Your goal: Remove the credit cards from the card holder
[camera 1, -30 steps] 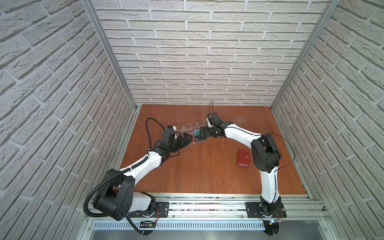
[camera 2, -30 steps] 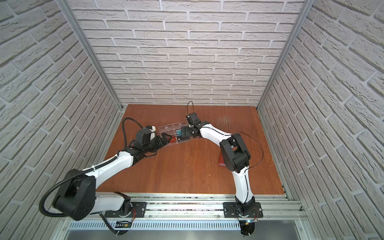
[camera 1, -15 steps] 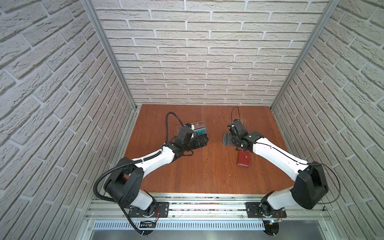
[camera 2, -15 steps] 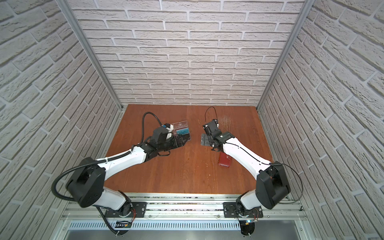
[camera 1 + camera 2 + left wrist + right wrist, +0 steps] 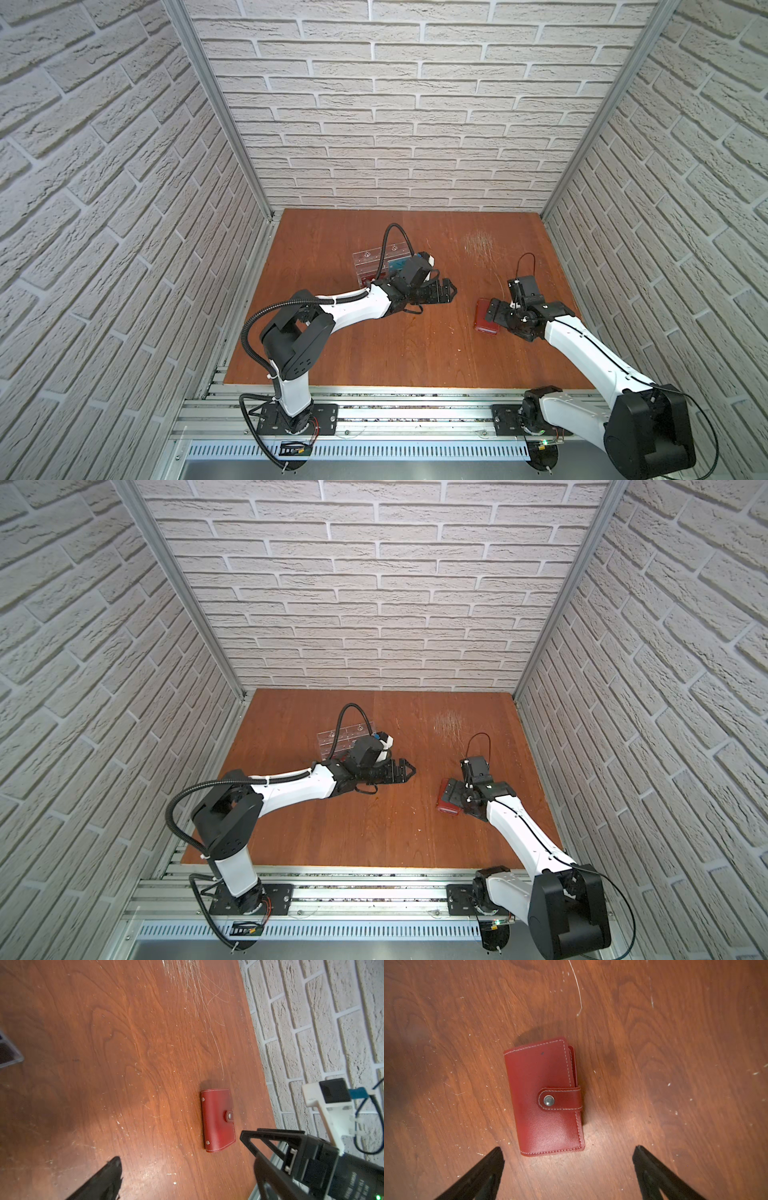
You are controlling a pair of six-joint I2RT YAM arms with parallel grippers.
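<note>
The right gripper (image 5: 569,1150) is hanging with its jaws spread wide, and it is gripping nothing. In the right wrist view its two black fingertips (image 5: 499,1152) are sitting on either side of the near end of the card holder (image 5: 544,1097) without touching it. The card holder is lying flat on the wooden table (image 5: 374,353), towards the right side, folded shut. Its red snap tab (image 5: 560,1098) is wrapping round the open edge and is fastened on the metal stud, so whatever is inside is hidden. In both top views the gripper is overlapping the holder's right edge (image 5: 484,322), and how high it is hovering I cannot tell from there.

The left gripper (image 5: 450,291) is reaching towards the middle of the table, its jaws also standing apart and carrying nothing. It is pointing towards the card holder (image 5: 446,799) but is staying well apart from it, with bare wood lying between them.

Behind the left arm a clear acrylic rack (image 5: 368,259) is standing on the table, with something teal (image 5: 398,264) showing through it, too small for me to make out. Pale scratches (image 5: 478,245) are marking the wood farther back, near the white brick wall (image 5: 395,124).
</note>
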